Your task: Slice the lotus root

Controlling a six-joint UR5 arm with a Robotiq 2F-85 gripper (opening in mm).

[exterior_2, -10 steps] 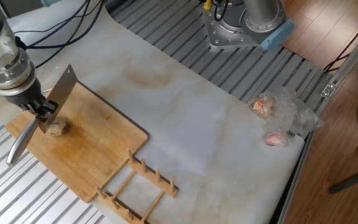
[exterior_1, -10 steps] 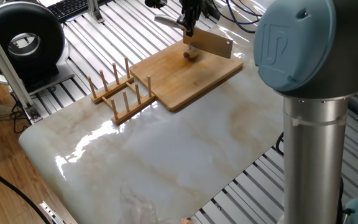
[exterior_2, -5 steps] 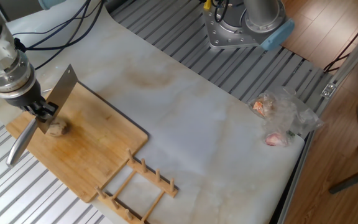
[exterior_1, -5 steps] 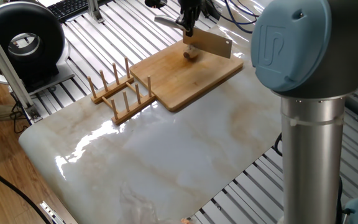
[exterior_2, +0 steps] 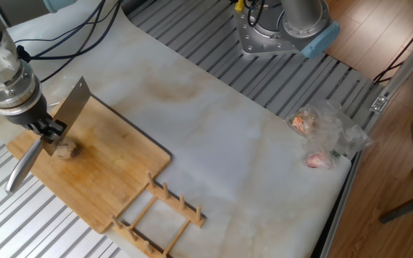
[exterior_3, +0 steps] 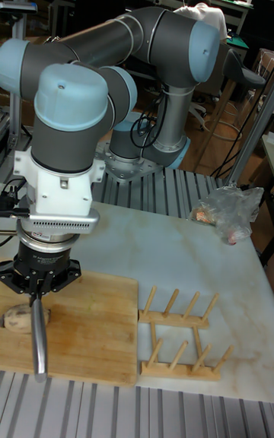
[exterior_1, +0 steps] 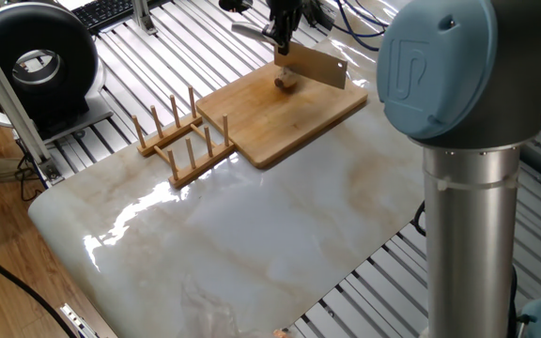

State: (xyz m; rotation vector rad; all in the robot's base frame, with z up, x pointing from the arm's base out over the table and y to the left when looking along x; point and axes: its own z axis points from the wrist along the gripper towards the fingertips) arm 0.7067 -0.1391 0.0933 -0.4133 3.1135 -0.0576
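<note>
On the bamboo cutting board (exterior_2: 102, 175) at one end of the marble table (exterior_2: 249, 143), lotus root (exterior_2: 66, 149) sits on the half farthest from the wooden rack, near the board's outer edge. Small tan lump, also seen in the one fixed view (exterior_1: 285, 82) and partly hidden behind the knife handle in the tall view (exterior_3: 17, 318).

Gripper (exterior_2: 49, 129) is clamped on a cleaver (exterior_2: 70, 111), fingers closed around the base of the handle. Blade is upright, edge down, right over the root; whether it touches the root I can't tell. Metal handle (exterior_2: 20, 168) sticks out past the board edge, over the slatted frame.

In the one fixed view the blade (exterior_1: 312, 68) stands just behind the root, gripper (exterior_1: 281, 36) above it.

Wooden peg rack (exterior_2: 160, 218) lies flat, touching the board's other end. Same rack in the tall view (exterior_3: 179, 331), beside the board (exterior_3: 84, 331).

Crumpled clear plastic bag (exterior_2: 325, 132) with pinkish contents sits near the opposite table edge, well apart from the board.

Arm base (exterior_2: 282, 25) is mounted off the table's far side.
</note>
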